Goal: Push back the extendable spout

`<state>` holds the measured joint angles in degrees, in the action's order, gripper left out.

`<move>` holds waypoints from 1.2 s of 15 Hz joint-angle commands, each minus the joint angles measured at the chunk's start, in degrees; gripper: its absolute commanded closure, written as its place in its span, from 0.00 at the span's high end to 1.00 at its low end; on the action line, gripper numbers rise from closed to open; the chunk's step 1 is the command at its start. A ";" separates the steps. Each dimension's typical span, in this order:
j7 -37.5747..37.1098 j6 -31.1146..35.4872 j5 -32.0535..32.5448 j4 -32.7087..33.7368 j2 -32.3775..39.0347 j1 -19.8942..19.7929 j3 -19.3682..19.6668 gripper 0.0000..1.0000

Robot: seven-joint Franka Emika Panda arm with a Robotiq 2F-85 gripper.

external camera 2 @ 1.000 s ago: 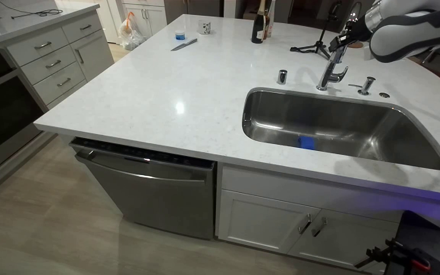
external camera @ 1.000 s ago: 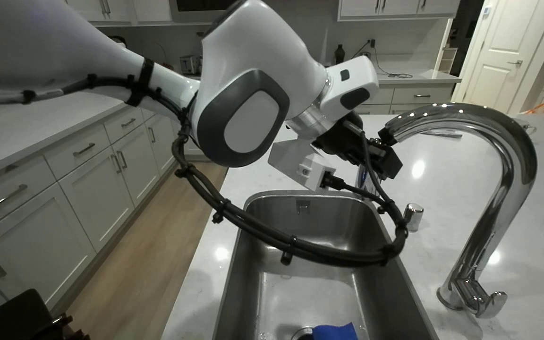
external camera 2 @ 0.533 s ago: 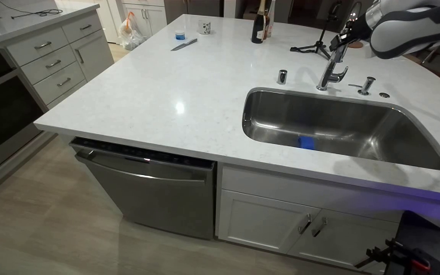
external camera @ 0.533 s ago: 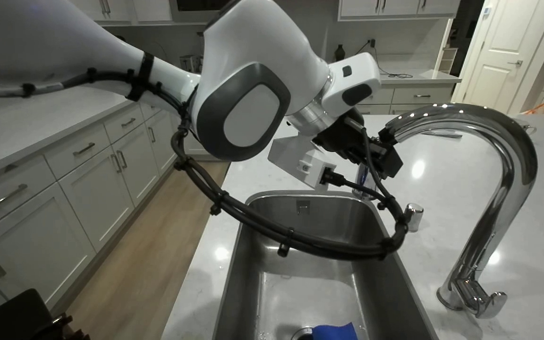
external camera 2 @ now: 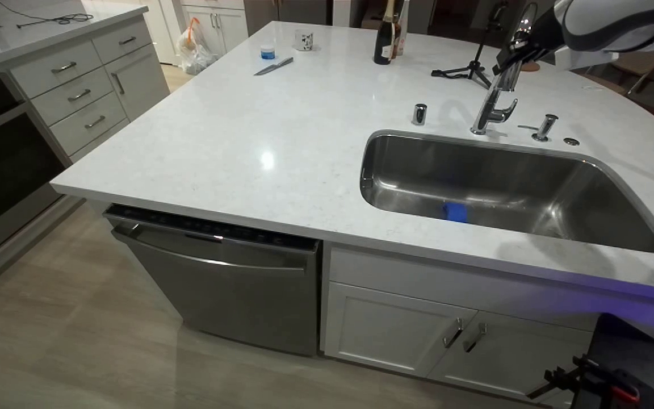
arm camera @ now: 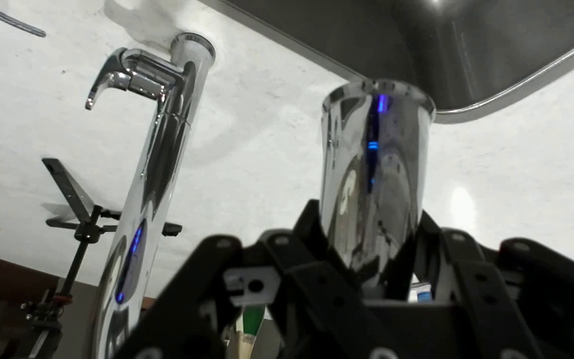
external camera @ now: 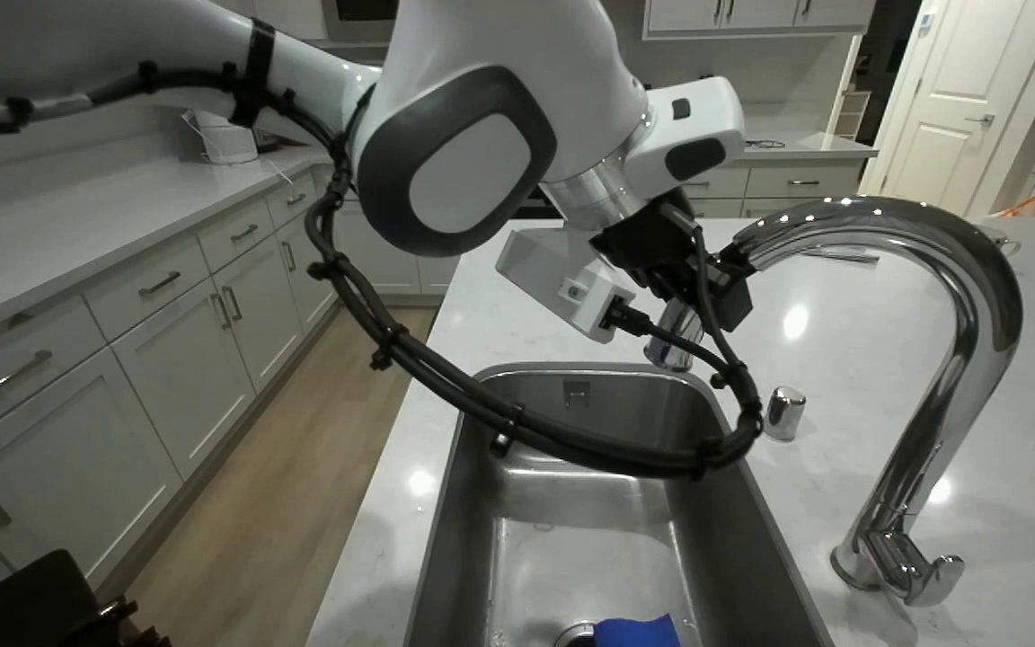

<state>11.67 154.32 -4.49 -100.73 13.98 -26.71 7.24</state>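
Note:
The extendable spout, a shiny chrome tapered cylinder, fills the middle of the wrist view (arm camera: 375, 149), its wide end away from me. My gripper (arm camera: 369, 214) has a black finger against each side of it, shut on its narrower part. In an exterior view the spout (external camera: 668, 340) hangs tilted below the gripper (external camera: 726, 283), close under the faucet neck's end. In an exterior view its lower end (external camera 2: 510, 79) shows under the gripper (external camera 2: 510, 59). The gripper hides where spout and neck meet, so I cannot tell any gap. The gooseneck faucet (external camera: 989, 314) arches over from the right.
The steel sink (external camera: 585, 382) lies below, with a blue item (external camera: 634, 632) at its drain. A chrome knob (external camera: 785, 413) and a soap dispenser (external camera 2: 544, 128) stand by its rim. A black tripod (external camera 2: 473, 71), bottle (external camera 2: 385, 42) and knife (external camera 2: 274, 66) are on the counter.
The arm's wrist has risen and the hand has tilted. In an exterior view the spout's lower end has swung left, and more of it shows. The grip on the spout looks kept.

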 commanded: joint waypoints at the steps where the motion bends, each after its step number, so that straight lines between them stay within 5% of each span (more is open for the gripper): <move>1: 2.92 -3.80 -3.14 2.23 -1.77 1.05 1.72 0.17; 4: 2.78 -5.00 -4.18 3.48 -1.78 1.12 2.41 0.22; 5: 2.45 -5.72 -4.20 3.86 -1.86 1.24 2.76 0.65; 7: 2.34 -6.67 -4.38 4.43 -1.67 1.38 3.02 0.68; 11: 0.01 -9.49 -1.98 6.93 -1.39 2.25 4.49 0.98; 18: -3.17 -20.98 6.68 9.92 -1.94 5.70 7.16 1.00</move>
<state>8.87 137.86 0.95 -91.48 13.08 -22.60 13.65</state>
